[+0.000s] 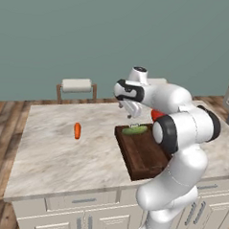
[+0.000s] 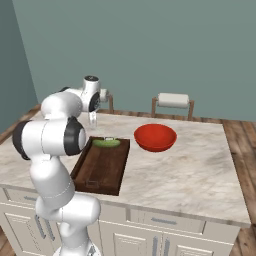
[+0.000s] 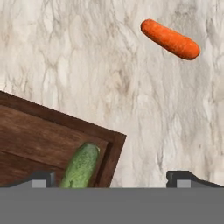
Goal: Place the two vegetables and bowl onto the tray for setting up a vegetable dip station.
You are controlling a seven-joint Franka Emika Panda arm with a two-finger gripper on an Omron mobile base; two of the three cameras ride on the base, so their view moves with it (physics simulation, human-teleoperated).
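— Hand view first: what do we see below our claw (image 3: 111, 178)?

— We see its two dark fingertips (image 3: 40, 178) standing wide apart with nothing between them. Just under the claw lies a corner of the dark brown wooden tray (image 3: 39, 133). The green cucumber (image 3: 81, 166) rests inside that corner, right against the tray's raised edge. Beyond the tray, on bare marble tabletop (image 3: 87, 65), lies the orange carrot (image 3: 170, 39), well apart from the tray.

— And from the left base view?

— We see our white arm reaching over the tray (image 1: 143, 154), with the claw (image 1: 134, 118) hanging just above the tray's far end, open and empty. The cucumber (image 1: 134, 130) lies across that far end. The carrot (image 1: 77, 130) sits on the tabletop (image 1: 56, 151) to the left of the tray, clearly off it. A sliver of red bowl (image 1: 156, 114) shows behind the arm, past the tray's far end.

— Where is the bowl in the right base view?

— We see the round red-orange bowl (image 2: 155, 137) on the tabletop (image 2: 190, 170) just beside the tray (image 2: 102, 167), to its right, near the cucumber (image 2: 106, 143) end. A chair stands past the bowl, beyond the tabletop's far edge.
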